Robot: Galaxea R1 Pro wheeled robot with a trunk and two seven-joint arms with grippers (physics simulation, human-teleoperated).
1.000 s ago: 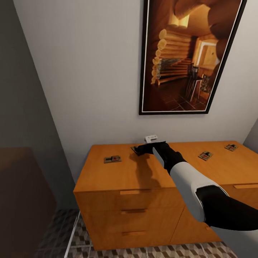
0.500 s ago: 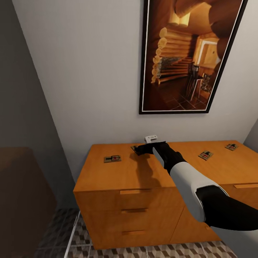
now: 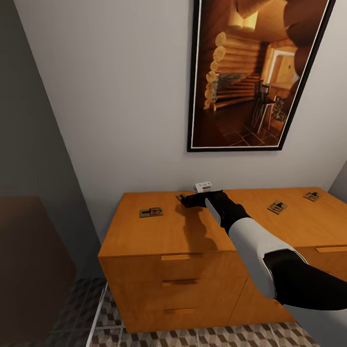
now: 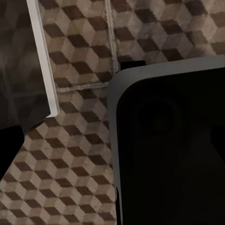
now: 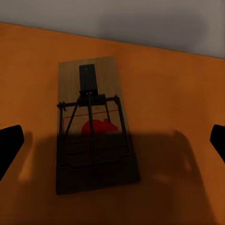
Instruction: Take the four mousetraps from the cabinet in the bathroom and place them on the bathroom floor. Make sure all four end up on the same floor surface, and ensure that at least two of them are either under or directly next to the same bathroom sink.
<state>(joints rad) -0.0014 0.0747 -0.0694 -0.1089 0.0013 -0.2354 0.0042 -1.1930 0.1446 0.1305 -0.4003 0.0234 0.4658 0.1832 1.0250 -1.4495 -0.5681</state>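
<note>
The orange-brown cabinet (image 3: 164,236) stands against the wall with mousetraps lying flat on its top. One mousetrap (image 3: 151,212) lies at the left, and two more (image 3: 277,207) (image 3: 312,196) lie toward the right. My right gripper (image 3: 184,200) hovers low over another mousetrap (image 3: 180,197) near the back edge. In the right wrist view this mousetrap (image 5: 93,126) lies between the spread fingers (image 5: 9,145) of the open right gripper (image 5: 112,140), untouched. My left gripper (image 4: 112,145) hangs over the cube-patterned bathroom floor (image 4: 70,178), one black finger (image 4: 8,147) at the picture's edge.
A large framed painting (image 3: 250,72) hangs on the wall above the cabinet. A dark brown unit (image 3: 29,260) stands at the left. Patterned floor tiles (image 3: 193,337) run along the cabinet's foot. A white strip (image 4: 42,56) crosses the floor beside my dark base (image 4: 168,150).
The head view has tilted very slightly. My right arm, its open gripper and the mousetraps have kept their places.
</note>
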